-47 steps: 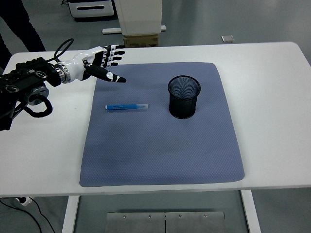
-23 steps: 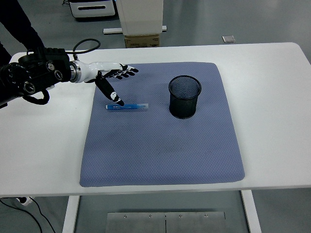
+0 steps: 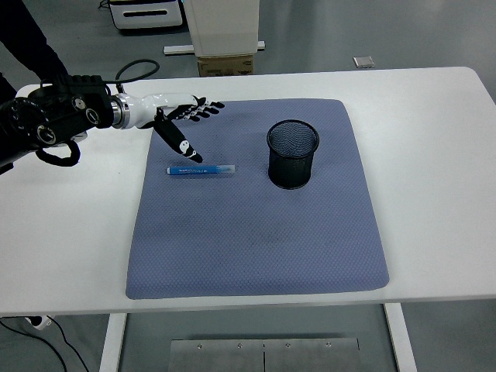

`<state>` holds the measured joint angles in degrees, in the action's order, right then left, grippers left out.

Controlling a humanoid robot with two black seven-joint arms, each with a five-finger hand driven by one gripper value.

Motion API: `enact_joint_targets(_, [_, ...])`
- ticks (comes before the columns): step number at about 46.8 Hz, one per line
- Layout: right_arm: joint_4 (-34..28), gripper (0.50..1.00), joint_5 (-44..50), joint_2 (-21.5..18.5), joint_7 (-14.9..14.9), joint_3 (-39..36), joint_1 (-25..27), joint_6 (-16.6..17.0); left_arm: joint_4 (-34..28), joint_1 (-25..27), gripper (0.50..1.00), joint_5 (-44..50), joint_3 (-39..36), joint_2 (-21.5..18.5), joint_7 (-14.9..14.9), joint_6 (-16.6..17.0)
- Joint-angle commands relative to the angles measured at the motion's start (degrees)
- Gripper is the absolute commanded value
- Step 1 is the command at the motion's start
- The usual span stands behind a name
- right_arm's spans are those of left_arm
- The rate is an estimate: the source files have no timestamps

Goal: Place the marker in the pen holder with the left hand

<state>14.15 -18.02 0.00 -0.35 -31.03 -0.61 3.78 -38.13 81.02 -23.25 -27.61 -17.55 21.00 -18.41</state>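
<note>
The white table point(image 3: 70, 232) is showing its near edge at the bottom, and a blue-grey mat point(image 3: 256, 232) is lying flat on it, taking up most of the middle. The mat's near part is bare, with lots of room.

Farther in, the marker point(image 3: 201, 170) is lying flat on the mat, just below the left hand point(image 3: 180, 115). It is a thin blue stick with a pale, see-through end pointing away from the hand toward the pen holder point(image 3: 293, 154). The hand's thumb point(image 3: 180, 144) is pointing down, and its tip is sitting right above the marker's blue end; I cannot tell if it is touching. The other fingers point(image 3: 203, 109) are reaching out flat and spread apart, holding nothing.

The pen holder is a black mesh cup standing upright, well off to the side of the hand, past the marker's pale end. Bare mat is lying between marker and cup.

The black arm point(image 3: 46, 124) is coming in over the table's far left part.
</note>
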Motion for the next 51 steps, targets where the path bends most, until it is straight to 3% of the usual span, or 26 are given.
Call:
enact_joint_targets(1, [0.00, 1.000, 0.00, 0.00, 0.00, 0.00, 0.00, 0.00, -0.02, 0.72, 1.000, -0.57, -0.26, 0.50, 0.88, 0.04])
enact_joint_targets(15, [0.00, 1.000, 0.00, 0.00, 0.00, 0.00, 0.00, 0.00, -0.46, 2.56, 1.000, -9.71, -5.35, 2.43, 0.88, -0.05])
enact_joint_targets(51, [0.00, 1.000, 0.00, 0.00, 0.00, 0.00, 0.00, 0.00, -2.39, 3.09, 1.000, -14.72, -10.36, 2.61, 1.06, -0.49])
